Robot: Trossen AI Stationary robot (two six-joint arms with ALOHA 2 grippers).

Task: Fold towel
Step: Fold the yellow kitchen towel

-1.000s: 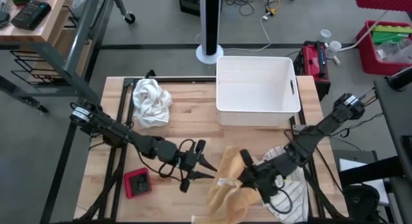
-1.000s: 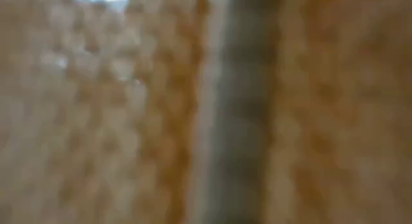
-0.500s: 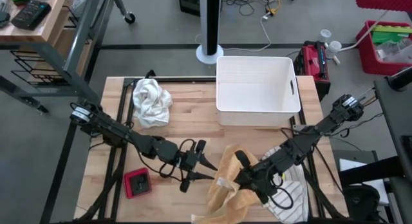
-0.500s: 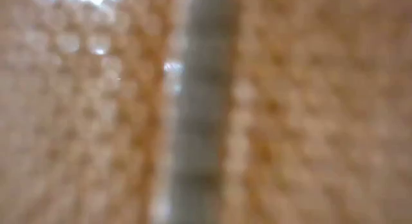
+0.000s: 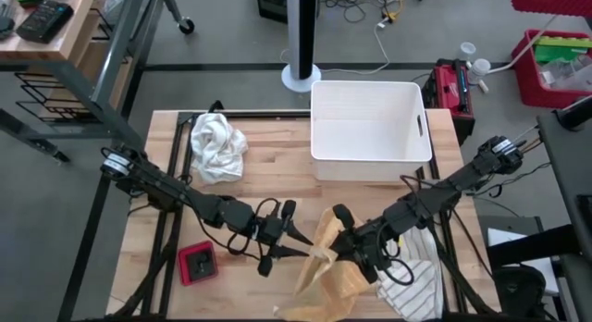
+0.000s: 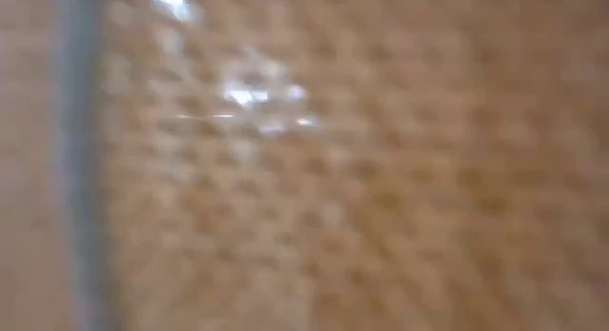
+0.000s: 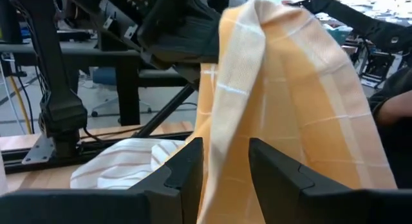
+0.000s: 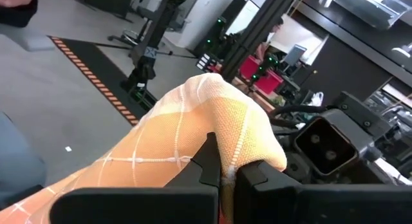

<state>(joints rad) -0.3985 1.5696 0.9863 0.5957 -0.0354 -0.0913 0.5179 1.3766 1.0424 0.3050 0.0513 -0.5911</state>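
Observation:
An orange towel [image 5: 338, 280] with thin white checks hangs raised over the table's near middle. My right gripper [image 8: 222, 169] is shut on its top, which drapes over the fingers [image 5: 340, 241]. The towel's lower part lies bunched at the near edge and fills the low view [image 6: 381, 179]. My left gripper [image 5: 303, 247] points level toward the towel from the table's left and is open. In the left wrist view [image 7: 225, 179] the towel's pale hanging edge [image 7: 222, 121] shows in the gap between its fingers. My right gripper pinches a fold at the towel's top [image 8: 226, 153] between its two shut fingers, level, from the table's right. Cloth bulges over the fingertips, and the rest hangs slack below to the table. My left gripper's open fingers flank the hanging edge [image 7: 219, 159]; whether they touch it I cannot tell.
A white striped cloth [image 5: 416, 280] lies under the right arm at the near right. At the far left lies a crumpled white towel [image 5: 217, 146]. A white bin [image 5: 370, 128] stands at the far middle. A small red object [image 5: 197, 262] lies near the left arm.
My right gripper has carried the towel's top toward the table's left and slightly up, closer to my left gripper. The hanging cloth has swung left with it and drawn narrower, while its lower end stays at the near edge.

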